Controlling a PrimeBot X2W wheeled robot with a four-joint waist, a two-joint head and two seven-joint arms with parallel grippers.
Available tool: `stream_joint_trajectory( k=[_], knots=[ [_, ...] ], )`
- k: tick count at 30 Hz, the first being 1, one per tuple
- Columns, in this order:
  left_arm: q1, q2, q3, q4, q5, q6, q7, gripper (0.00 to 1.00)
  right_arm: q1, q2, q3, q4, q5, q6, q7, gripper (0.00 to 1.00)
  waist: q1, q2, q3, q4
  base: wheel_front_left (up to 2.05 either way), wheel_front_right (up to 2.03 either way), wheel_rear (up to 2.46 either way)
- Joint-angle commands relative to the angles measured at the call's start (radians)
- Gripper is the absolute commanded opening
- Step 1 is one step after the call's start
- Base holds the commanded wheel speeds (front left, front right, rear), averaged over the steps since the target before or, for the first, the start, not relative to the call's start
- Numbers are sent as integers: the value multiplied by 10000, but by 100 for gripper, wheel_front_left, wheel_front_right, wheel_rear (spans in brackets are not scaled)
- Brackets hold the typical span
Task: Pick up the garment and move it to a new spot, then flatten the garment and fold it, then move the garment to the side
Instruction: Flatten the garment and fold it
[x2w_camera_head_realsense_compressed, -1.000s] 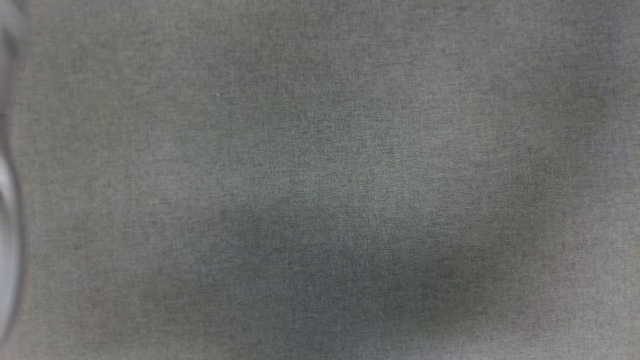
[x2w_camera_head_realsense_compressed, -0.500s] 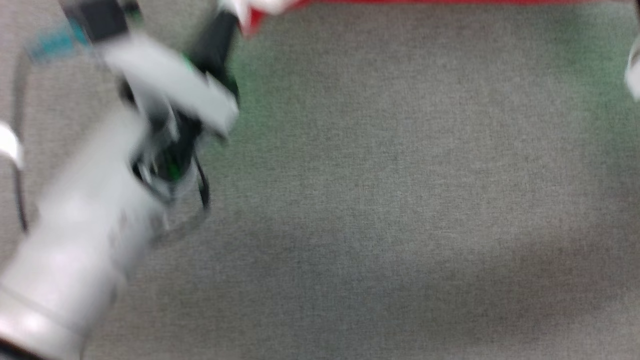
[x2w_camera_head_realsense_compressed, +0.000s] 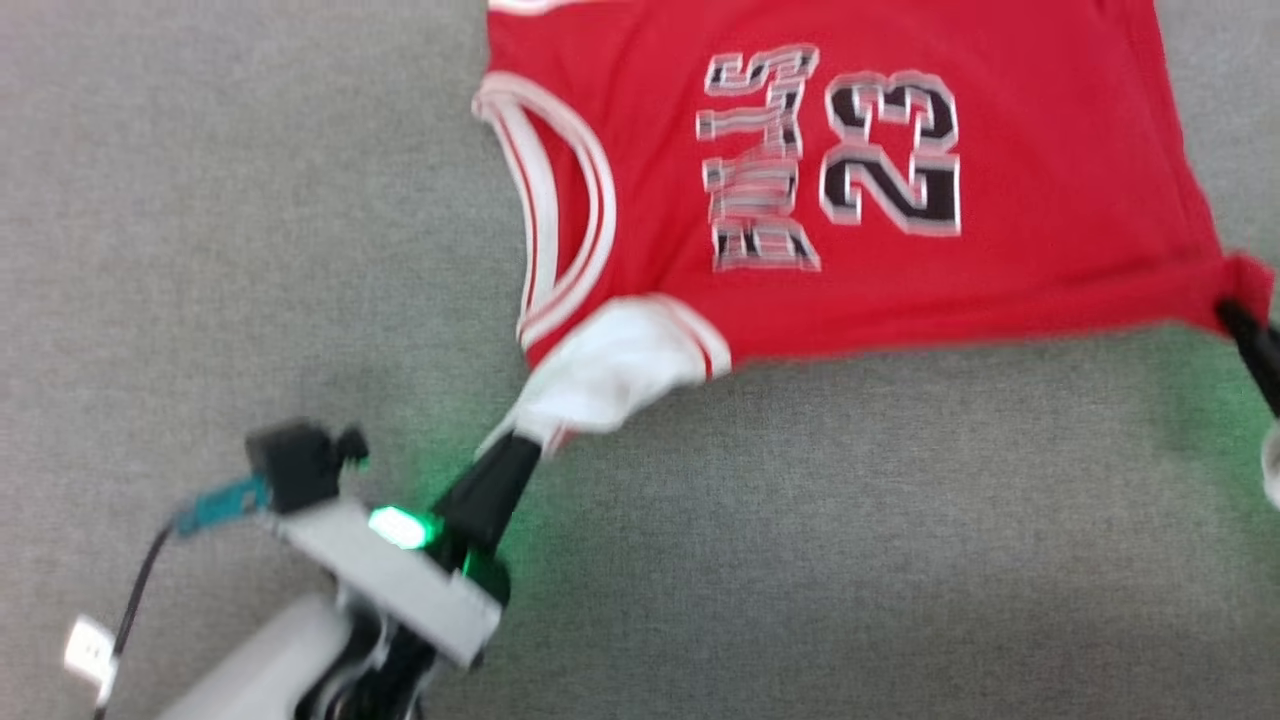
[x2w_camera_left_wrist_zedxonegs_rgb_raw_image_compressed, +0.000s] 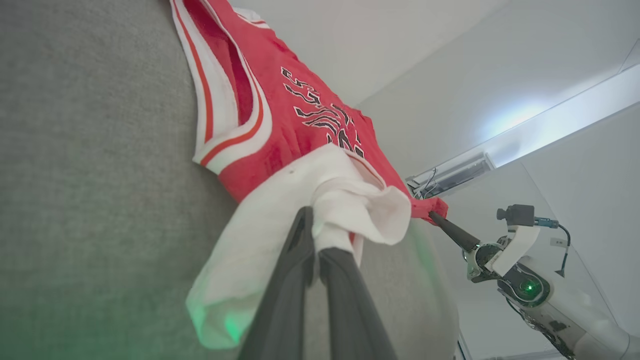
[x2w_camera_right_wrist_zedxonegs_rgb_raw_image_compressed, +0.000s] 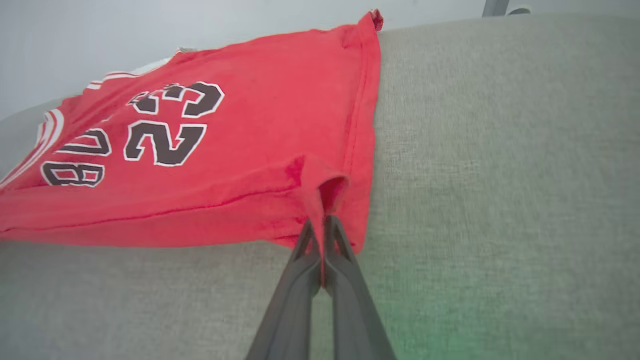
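Note:
The garment (x2w_camera_head_realsense_compressed: 1050, 180), a red jersey with a black-and-white "23", is stretched over the grey surface between my two grippers. My left gripper (x2w_camera_head_realsense_compressed: 518, 442) is shut on its white sleeve panel (x2w_camera_head_realsense_compressed: 610, 370). In the left wrist view the left gripper (x2w_camera_left_wrist_zedxonegs_rgb_raw_image_compressed: 316, 239) pinches that bunched white cloth, with the garment (x2w_camera_left_wrist_zedxonegs_rgb_raw_image_compressed: 300, 130) running off beyond it. At the right edge of the head view my right gripper (x2w_camera_head_realsense_compressed: 1228, 312) is shut on a red hem corner. The right wrist view has the right gripper (x2w_camera_right_wrist_zedxonegs_rgb_raw_image_compressed: 320, 227) pinching a fold of the garment (x2w_camera_right_wrist_zedxonegs_rgb_raw_image_compressed: 260, 130), lifted slightly off the surface.
Grey woven fabric surface (x2w_camera_head_realsense_compressed: 800, 550) spreads under and around the jersey, with open room in front of it. Its far edge (x2w_camera_right_wrist_zedxonegs_rgb_raw_image_compressed: 500, 20) meets a pale wall. My left wrist's camera and cable (x2w_camera_head_realsense_compressed: 300, 460) sit at lower left. My right arm (x2w_camera_left_wrist_zedxonegs_rgb_raw_image_compressed: 530, 287) shows in the left wrist view.
The head view has shifted a lot: bare grey surface first, then a blurred left arm and a red edge, now the whole jersey front. Both grippers stay shut.

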Motion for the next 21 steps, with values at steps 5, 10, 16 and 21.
stream_joint_trajectory(
  k=[5,10,16,21],
  knots=[
    [1723,636,475,-1372,447,247,7,0,1888,-519,-824,-1119,81,-17,360,0,0,-1,-372,-30,0,0,0],
    [2899,1121,744,-2675,670,824,6,0,3224,-717,-1594,-2048,-120,-17,673,0,0,-1,-433,-70,0,0,0],
    [3770,1350,1230,-4168,986,1350,3,0,4667,-366,-3169,-3313,-563,-16,1246,0,0,-1,-343,-110,0,0,0],
    [2982,1346,1332,-4095,1082,1128,373,0,4920,402,-4245,-3919,-1076,-16,1985,0,0,-1,-321,-17,0,0,0]
  ],
)
